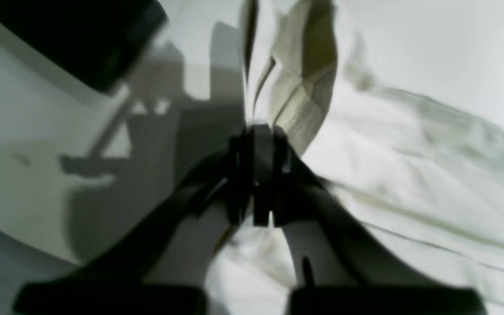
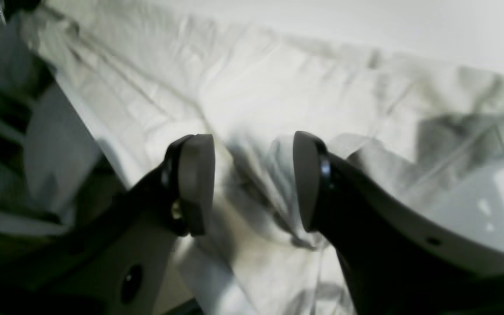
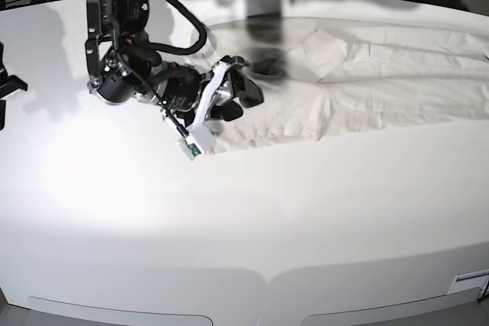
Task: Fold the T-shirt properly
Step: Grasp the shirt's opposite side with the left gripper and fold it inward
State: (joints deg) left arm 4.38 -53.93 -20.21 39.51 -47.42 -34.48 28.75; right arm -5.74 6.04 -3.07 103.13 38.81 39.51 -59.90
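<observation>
The pale off-white T-shirt (image 3: 382, 74) lies wrinkled across the far right part of the white table (image 3: 229, 227). My right gripper (image 3: 246, 91) is open at the shirt's left end. In the right wrist view its two pads stand apart just above bunched fabric (image 2: 278, 87), with the gripper (image 2: 252, 181) holding nothing. In the blurred left wrist view my left gripper (image 1: 258, 131) is shut on a fold of the T-shirt (image 1: 409, 175), and a pinched ridge of cloth stands up from the fingertips. The left arm is out of the base view.
The right arm's black body (image 3: 130, 66) and cable hang over the table's back left. A dark object (image 3: 6, 85) sits at the left edge. A dark blurred block (image 1: 81, 39) shows at the top left of the left wrist view.
</observation>
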